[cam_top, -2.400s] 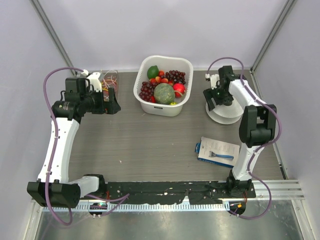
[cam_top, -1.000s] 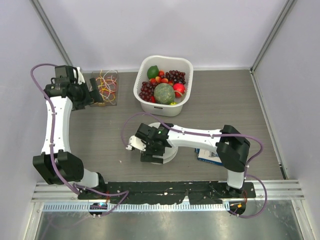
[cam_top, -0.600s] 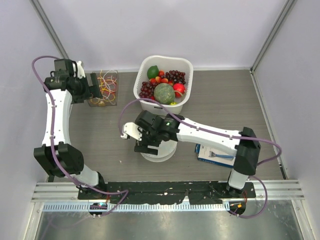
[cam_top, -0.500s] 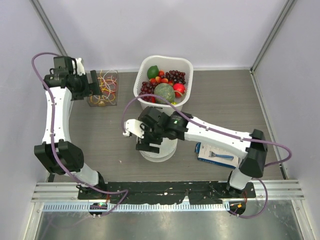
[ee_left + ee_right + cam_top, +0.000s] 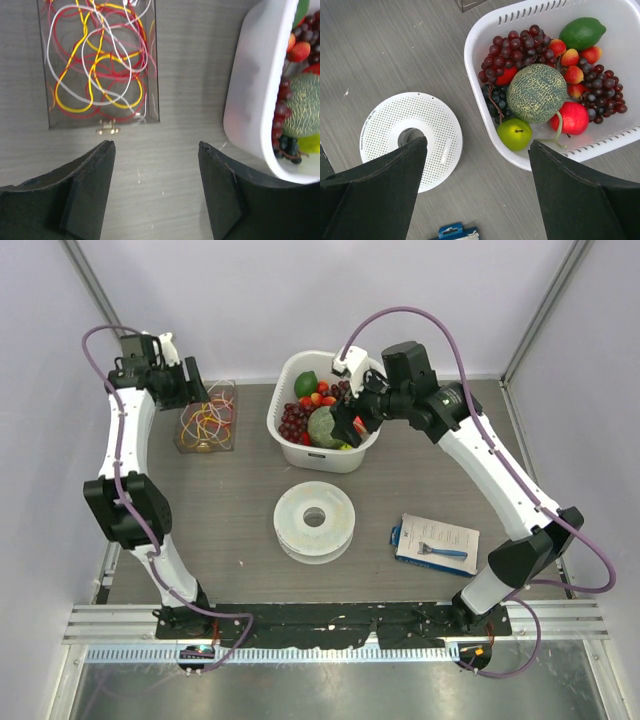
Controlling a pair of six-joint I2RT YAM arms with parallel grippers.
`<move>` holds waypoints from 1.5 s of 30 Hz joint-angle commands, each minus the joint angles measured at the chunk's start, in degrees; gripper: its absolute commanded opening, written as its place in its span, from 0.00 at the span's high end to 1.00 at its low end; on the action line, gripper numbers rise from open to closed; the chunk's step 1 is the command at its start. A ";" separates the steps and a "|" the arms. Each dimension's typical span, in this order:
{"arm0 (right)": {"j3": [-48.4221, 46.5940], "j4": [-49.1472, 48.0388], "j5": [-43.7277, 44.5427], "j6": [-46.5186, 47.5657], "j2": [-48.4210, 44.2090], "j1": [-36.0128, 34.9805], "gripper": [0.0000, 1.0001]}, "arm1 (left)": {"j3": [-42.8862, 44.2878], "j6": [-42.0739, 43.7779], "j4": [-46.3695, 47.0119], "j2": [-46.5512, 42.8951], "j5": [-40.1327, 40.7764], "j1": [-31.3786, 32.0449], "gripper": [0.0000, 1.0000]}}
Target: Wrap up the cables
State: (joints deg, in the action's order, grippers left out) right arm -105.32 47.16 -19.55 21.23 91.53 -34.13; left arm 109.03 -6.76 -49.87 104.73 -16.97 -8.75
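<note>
Grey wood-grain table [image 5: 220, 510], pale enclosure walls behind and to both sides. Nearest the arm bases: white perforated spool [image 5: 315, 520] at 6 o'clock of table centre, flat, hub hole up, bare of wire; blue carded razor pack [image 5: 435, 543] at 4 o'clock. Further out, at 12 o'clock: white fruit basket [image 5: 325, 455], with right gripper [image 5: 478, 142] hung above its near rim, spread wide, holding nothing. Farthest, at 10 o'clock: clear box [image 5: 75, 120] containing the cables [image 5: 100, 75], a loose red, yellow and white tangle, none lifted out. Left gripper [image 5: 155, 146] poised over bare table just at 6 o'clock of the box latch [image 5: 107, 131], fingers apart, empty.

Judged step: drawing one wire out for winding on the spool. Recommended: advance toward 12 o'clock over the box, descend inside the walls, pinch a single strand rather than the mass, lift slowly to avoid dragging the light box. Lid state not determinable.
</note>
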 commanded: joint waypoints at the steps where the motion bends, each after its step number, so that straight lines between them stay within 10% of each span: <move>1: -2.61 -1.45 -5.41 -4.53 -0.30 2.30 0.12 | 4.69 -4.65 9.78 6.18 -3.33 -0.39 0.36; 19: -4.37 0.30 -4.97 -3.92 3.31 4.42 0.12 | 21.22 -2.64 16.47 29.12 1.59 -0.39 0.55; 34: -5.42 0.74 -5.94 -4.10 5.42 4.42 0.12 | 16.13 0.52 14.89 25.97 -5.52 -0.30 0.57; 45: -5.34 1.27 -6.73 -3.83 5.77 4.42 0.12 | 23.15 24.76 6.11 25.87 -10.98 -0.21 0.35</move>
State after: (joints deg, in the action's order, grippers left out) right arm -108.47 48.97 -24.86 17.61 97.45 -29.71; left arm 127.04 6.96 -41.06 134.43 -24.91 -8.75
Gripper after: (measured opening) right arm 0.882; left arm 0.650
